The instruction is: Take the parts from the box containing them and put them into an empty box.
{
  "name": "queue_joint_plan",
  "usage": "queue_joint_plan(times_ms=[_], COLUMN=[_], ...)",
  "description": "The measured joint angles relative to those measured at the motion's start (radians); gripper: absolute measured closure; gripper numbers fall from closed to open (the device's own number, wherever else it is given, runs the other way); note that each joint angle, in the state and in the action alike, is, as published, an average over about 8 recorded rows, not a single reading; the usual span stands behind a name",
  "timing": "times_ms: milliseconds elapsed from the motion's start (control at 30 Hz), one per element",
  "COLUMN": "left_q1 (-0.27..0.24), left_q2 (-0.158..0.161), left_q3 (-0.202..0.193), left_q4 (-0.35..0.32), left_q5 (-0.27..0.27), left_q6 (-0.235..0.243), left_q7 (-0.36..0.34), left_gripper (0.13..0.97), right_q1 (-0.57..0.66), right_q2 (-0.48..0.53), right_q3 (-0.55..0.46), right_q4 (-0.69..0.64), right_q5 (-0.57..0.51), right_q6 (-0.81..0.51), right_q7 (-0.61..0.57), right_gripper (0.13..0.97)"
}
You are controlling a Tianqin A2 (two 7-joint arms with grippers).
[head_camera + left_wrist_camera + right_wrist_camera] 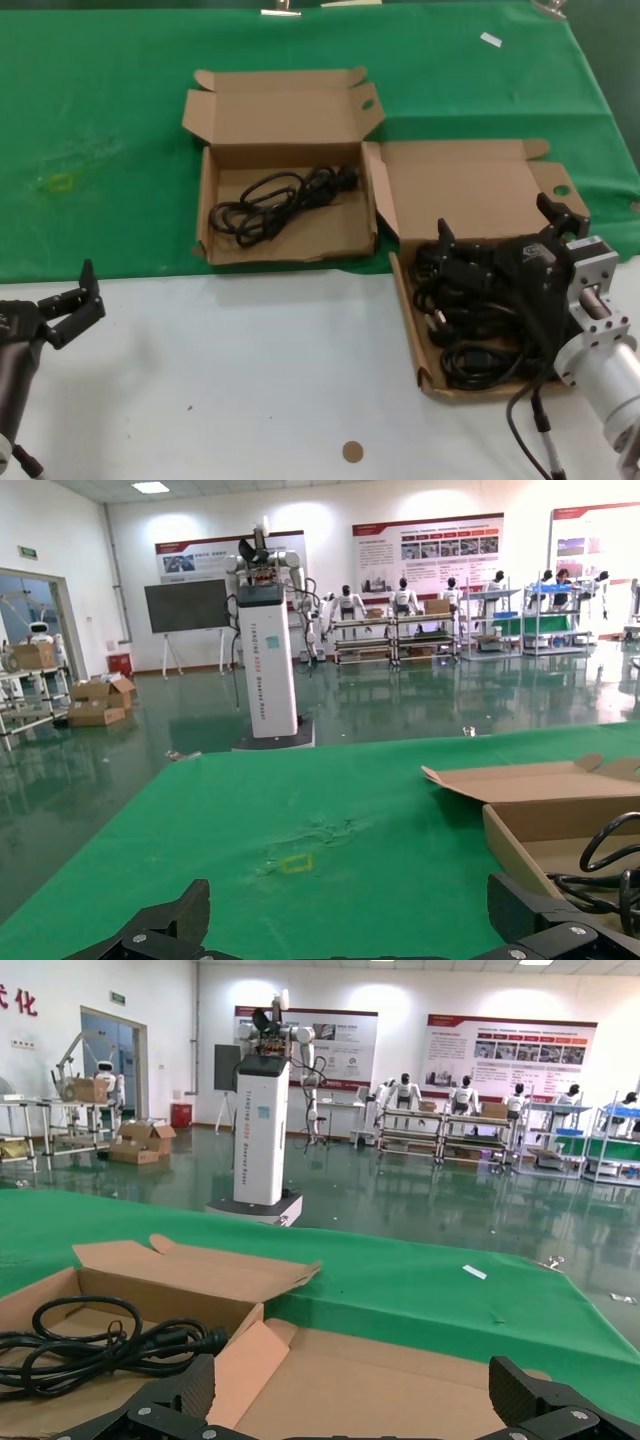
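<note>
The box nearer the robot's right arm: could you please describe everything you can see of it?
The box nearer the right arm is shallow brown cardboard, its hinged lid open and leaning back, with a hole in the side flap. It straddles the green cloth and white tabletop. Black power cords fill it. The right gripper hovers over it, fingers open.

A green cloth [120,130] covers the far half of the white counter [250,370]. A round brown disc [352,452] lies at six o'clock. A yellow mark [62,182] sits at nine o'clock, a white scrap [490,40] at one o'clock.
</note>
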Motion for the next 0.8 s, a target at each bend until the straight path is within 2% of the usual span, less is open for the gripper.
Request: queue_joint_plan(times_ms=[800], left_q1=[0.000], left_q2=[0.000], left_q3=[0.000], left_q4=[0.000], left_q5=[0.000], left_q6=[0.000], left_q7=[0.000], left_gripper=[0.132], right_q1=[0.000], right_q2=[0.000], right_q3=[0.000], right_q4=[0.000], right_q5=[0.000], right_q6=[0.000], right_q7=[0.000], right_gripper=[0.129])
